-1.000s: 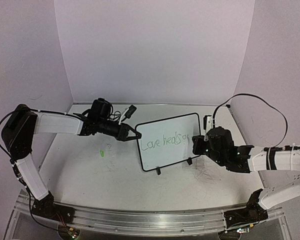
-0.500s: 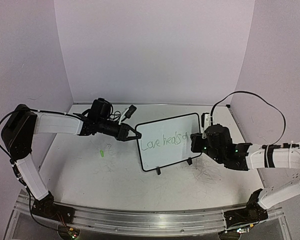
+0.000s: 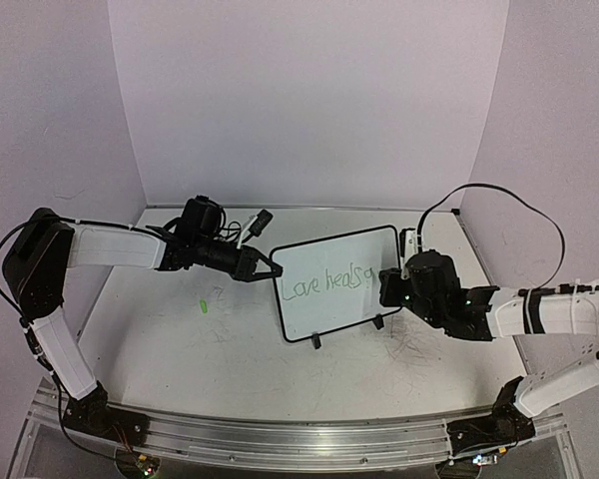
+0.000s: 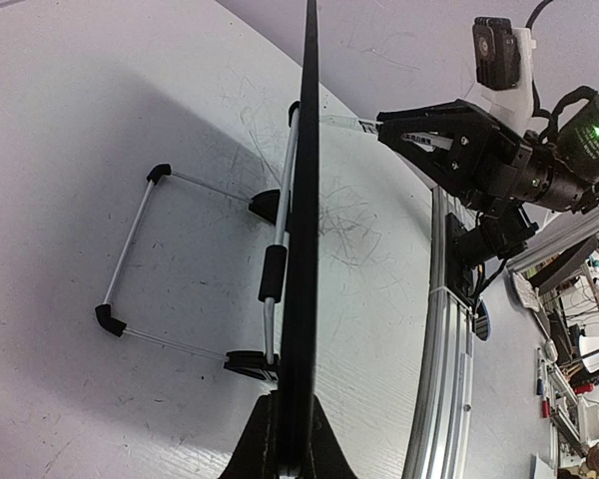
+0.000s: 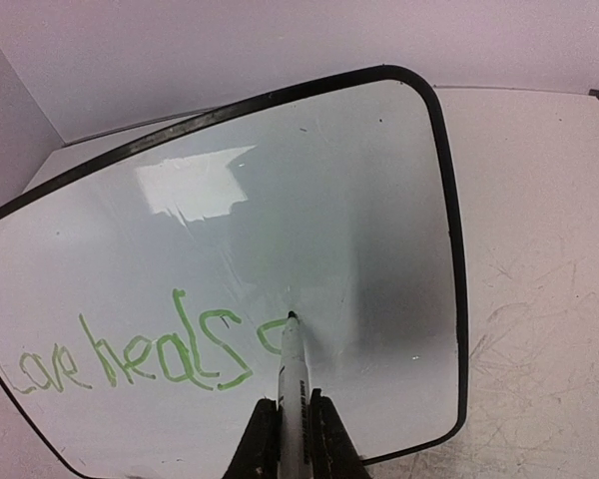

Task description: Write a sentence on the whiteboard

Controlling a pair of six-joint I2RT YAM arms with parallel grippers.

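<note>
Counter point(image 3: 180, 339): white, covers most of the top view, faint grey scribbles point(image 3: 419, 349) near the right side. Purple-white walls behind and at both sides.

Left arm point(image 3: 110, 247): reaches in from the left edge toward the middle of the counter. Right arm point(image 3: 539, 314): comes in from the right, black cable looped above it.

Whiteboard point(image 3: 329, 309): standing about mid-counter, slightly right of centre, leaning back, writing face toward the arms' bases. Thin black frame with rounded corners. Left wrist view sees it edge-on point(image 4: 304, 200); right wrist view sees the face point(image 5: 280, 200) with a glare patch.

Wire stand point(image 4: 140, 249): folded out behind the board, resting on the counter.

Left fingers point(image 3: 270, 271): clenched on the whiteboard's left edge, near the upper corner. Left wrist view shows both fingers point(image 4: 288, 449) pinching the frame.

Right fingers point(image 3: 387, 287): at the board's right side, grasping a marker point(image 5: 293, 369), closed tight around its barrel point(image 5: 295, 444). Marker tip touches the board face.

Green writing point(image 3: 324, 282): reads "Love heals" plus the start of one more letter, running across the lower half of the board point(image 5: 150, 359). Marker tip sits at that last letter.

Feet point(image 3: 316, 341): two small black ones on the bottom edge, on the counter.

Green mark point(image 3: 205, 305): small smear on the counter, left of the board, well apart from it.
</note>
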